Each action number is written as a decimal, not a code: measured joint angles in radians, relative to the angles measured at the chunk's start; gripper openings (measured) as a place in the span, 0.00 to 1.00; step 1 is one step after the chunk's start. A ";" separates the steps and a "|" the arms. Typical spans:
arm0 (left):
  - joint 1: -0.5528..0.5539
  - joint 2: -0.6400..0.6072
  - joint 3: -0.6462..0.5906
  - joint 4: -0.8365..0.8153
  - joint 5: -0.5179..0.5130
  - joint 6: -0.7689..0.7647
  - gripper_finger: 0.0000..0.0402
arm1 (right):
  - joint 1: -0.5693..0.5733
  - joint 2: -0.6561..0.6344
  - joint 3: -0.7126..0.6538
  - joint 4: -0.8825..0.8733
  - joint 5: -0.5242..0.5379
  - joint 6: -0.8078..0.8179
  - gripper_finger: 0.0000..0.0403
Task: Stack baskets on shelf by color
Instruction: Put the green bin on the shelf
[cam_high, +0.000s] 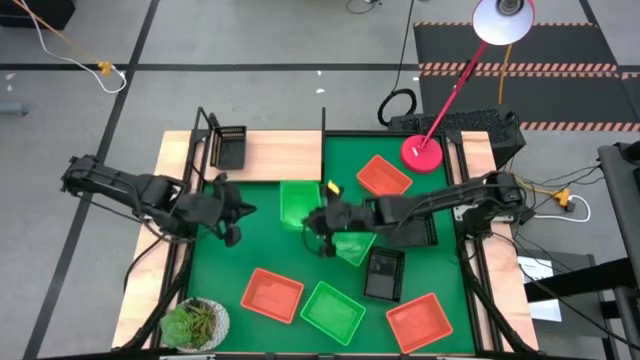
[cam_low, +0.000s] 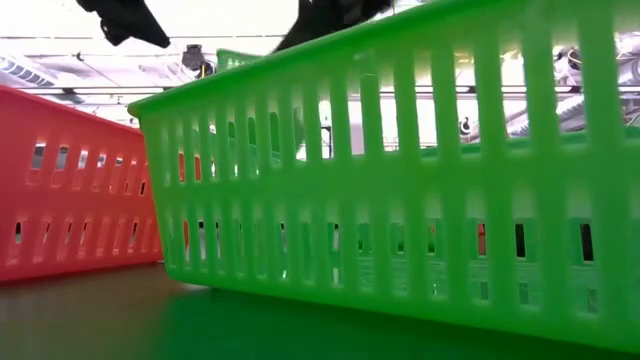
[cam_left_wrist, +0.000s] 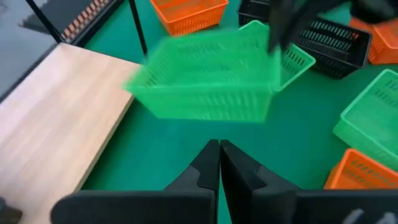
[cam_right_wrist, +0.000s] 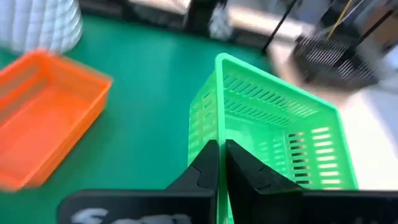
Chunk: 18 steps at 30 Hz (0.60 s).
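Observation:
My right gripper (cam_high: 314, 222) is shut on a green basket (cam_high: 298, 203) near the mat's middle; the basket also shows in the right wrist view (cam_right_wrist: 273, 124) and, blurred, in the left wrist view (cam_left_wrist: 211, 81). My left gripper (cam_high: 240, 213) is shut and empty just left of that basket (cam_left_wrist: 219, 158). The light-wood shelf (cam_high: 280, 155) lies at the far left with one black basket (cam_high: 230, 146) on it. Two more green baskets (cam_high: 355, 247) (cam_high: 333, 312), three red-orange ones (cam_high: 383, 176) (cam_high: 272, 295) (cam_high: 420, 322) and two black ones (cam_high: 385, 273) rest on the green mat. My right gripper holds the green basket by the rim of one side wall (cam_right_wrist: 217, 134), one finger (cam_right_wrist: 202, 168) outside the wall and one inside. The fingers come from the table's right side, slanting down. The basket sits tilted; whether it is clear of the mat I cannot tell.
A potted plant (cam_high: 195, 322) stands at the near left corner. A red lamp base (cam_high: 422, 152) stands at the far right. The shelf's thin black uprights (cam_high: 323, 135) stand at the board's edges. In the low view a green basket (cam_low: 400, 200) and a red one (cam_low: 70, 190) fill the front.

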 joint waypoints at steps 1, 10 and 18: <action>-0.011 -0.008 -0.002 -0.001 -0.019 -0.002 0.04 | -0.015 0.000 0.019 0.000 -0.001 -0.027 0.01; -0.049 -0.048 -0.002 0.001 -0.146 0.031 0.04 | -0.170 0.026 0.137 0.131 -0.003 -0.160 0.01; -0.050 -0.058 -0.002 0.005 -0.155 0.058 0.04 | -0.263 0.069 0.139 0.386 -0.111 -0.165 0.01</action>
